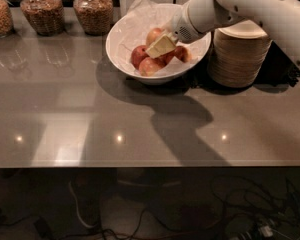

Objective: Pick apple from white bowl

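Observation:
The white bowl (121,38) is large and glossy, lined with crumpled white paper, and stands at the back middle of the grey table. Several red-yellow apples (139,55) lie in it. My gripper (160,46) reaches in from the right on the white arm (230,4). Its cream tip is low inside the bowl, among the apples, right beside the front ones. No apple is lifted clear of the others.
A stack of cream disposable plates or bowls (240,56) stands close to the bowl's right side, under my arm. Three glass jars of grain or nuts (92,9) line the back left edge. The grey table (90,114) stretches toward the front edge.

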